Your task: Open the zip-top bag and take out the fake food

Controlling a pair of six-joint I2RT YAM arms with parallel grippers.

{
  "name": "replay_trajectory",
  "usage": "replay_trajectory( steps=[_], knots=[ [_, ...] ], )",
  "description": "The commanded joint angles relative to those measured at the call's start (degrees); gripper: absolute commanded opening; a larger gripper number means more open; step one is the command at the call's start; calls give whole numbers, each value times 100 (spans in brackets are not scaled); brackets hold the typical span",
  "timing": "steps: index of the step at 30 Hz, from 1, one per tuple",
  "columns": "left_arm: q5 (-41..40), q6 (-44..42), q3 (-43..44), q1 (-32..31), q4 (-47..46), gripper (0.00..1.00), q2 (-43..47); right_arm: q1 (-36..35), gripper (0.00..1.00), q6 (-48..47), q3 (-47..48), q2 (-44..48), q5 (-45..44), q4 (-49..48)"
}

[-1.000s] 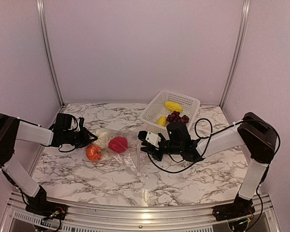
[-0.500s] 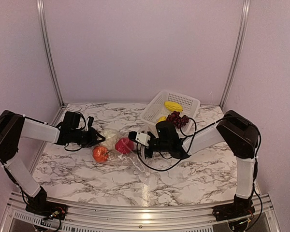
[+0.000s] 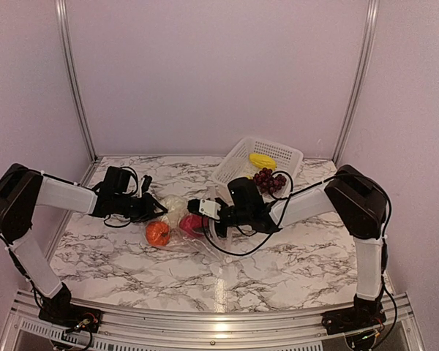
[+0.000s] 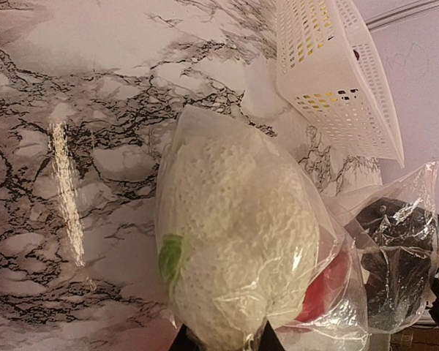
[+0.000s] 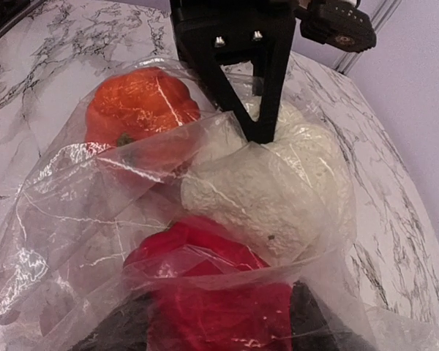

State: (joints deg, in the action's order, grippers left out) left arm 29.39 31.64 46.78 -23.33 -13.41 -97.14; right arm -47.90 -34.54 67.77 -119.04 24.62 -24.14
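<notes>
Lying on the tabletop, the zip-top bag holds a red apple, a white lumpy piece and an orange round piece. The right gripper reaches into its mouth, jaws wide astride the apple. The left gripper, narrow, pinches the bag's far end. Emptying seems to be the step in hand; the next move calls for closing on the apple and drawing it out.

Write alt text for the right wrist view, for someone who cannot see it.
A crinkled clear zip-top bag fills the view, holding an orange piece, a white lumpy piece and a red piece. The left gripper, black, pinches its far end.
</notes>
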Motion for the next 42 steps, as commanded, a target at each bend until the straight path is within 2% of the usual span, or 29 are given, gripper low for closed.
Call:
replay_trajectory(
  steps=[1,5,9,11,15,18,28,38,39,42],
  knots=[
    [369,-97,2,-111,356,0,-158,-97,60,-135,-13,-12,236,533],
    [457,-79,13,-117,301,0,-183,-196,52,-132,-167,100,165,844],
    [487,-94,0,-119,286,0,-162,-211,50,-84,-345,190,91,864],
    [519,-111,19,-125,307,0,-187,-207,54,-106,-375,205,-27,820],
    [546,-195,75,-158,391,0,-238,-210,71,-288,92,-8,-368,1342],
    [542,-260,123,-172,469,0,-262,-203,76,-352,413,-221,-674,1664],
    [514,-251,151,-172,453,0,-346,-209,75,-408,988,-804,-1205,2278],
    [518,-162,112,-124,365,0,-305,-187,88,-481,692,-682,-1644,2639],
    [516,-158,106,-120,358,0,-298,-175,88,-475,651,-643,-1633,2643],
    [512,-143,97,-113,348,0,-288,-150,79,-457,544,-514,-1496,2633]
  ],
)
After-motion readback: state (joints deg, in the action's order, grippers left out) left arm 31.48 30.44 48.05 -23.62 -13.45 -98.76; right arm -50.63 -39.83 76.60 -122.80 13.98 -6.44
